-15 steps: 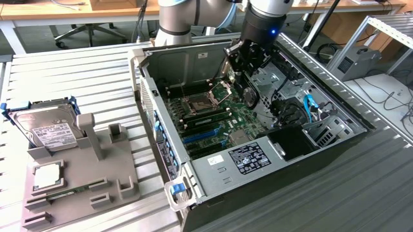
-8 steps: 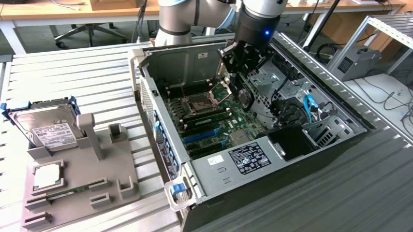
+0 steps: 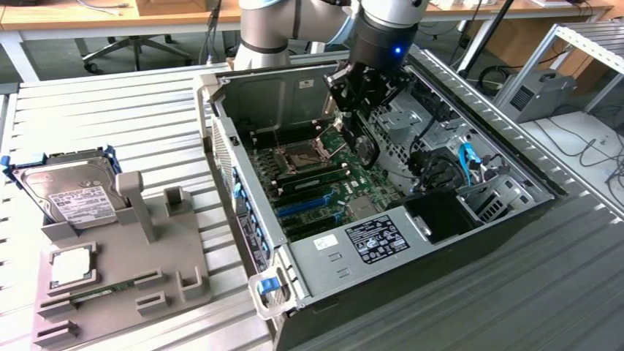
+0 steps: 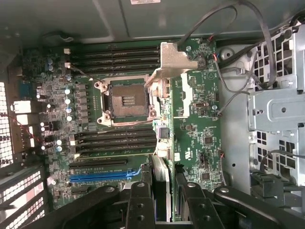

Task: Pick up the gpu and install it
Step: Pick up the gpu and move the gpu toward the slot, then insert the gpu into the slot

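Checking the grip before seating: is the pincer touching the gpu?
Touching. The exterior view shows the gpu clamped in the pincer, hanging from it inside the open case.

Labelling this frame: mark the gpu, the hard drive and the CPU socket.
gpu (image 4: 174, 59): wrist view, silver bracket.
hard drive (image 3: 82, 205): exterior view, white label.
CPU socket (image 4: 126, 101): wrist view, socket centre.

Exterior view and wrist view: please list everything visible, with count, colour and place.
table: one, grey metal slats, under everything
computer case: one, black and silver, open, on the table
motherboard: one, green, inside the case
holder: one, grey, the exterior view's left of the case
hard drive: one, silver with white label, upright on the holder
gpu: one, dark with silver bracket, held above the motherboard
arm: one, silver-grey, reaching over the case
end effector: one, black, shut on the gpu
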`<state>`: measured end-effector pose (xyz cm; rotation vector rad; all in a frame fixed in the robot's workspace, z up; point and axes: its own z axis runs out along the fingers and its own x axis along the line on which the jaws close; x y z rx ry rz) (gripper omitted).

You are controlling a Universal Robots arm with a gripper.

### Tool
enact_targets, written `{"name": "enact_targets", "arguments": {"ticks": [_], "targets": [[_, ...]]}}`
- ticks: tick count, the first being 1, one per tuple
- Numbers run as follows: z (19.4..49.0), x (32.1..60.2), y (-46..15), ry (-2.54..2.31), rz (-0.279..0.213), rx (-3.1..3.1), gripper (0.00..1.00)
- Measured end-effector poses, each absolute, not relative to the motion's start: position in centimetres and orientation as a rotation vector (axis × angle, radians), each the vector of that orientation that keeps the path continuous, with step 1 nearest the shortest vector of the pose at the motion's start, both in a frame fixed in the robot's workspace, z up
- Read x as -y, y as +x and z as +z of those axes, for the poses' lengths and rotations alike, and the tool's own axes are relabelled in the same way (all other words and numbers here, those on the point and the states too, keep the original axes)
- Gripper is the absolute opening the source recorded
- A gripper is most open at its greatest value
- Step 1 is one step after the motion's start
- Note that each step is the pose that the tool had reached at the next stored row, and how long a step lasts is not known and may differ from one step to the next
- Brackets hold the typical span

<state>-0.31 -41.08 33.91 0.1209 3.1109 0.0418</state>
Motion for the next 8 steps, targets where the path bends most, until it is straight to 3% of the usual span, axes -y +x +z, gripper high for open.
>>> {"name": "enact_targets", "arguments": {"ticks": [8], "targets": [[33.88,41.08,-0.49,0.12,0.042,-3.111,0.29]]}}
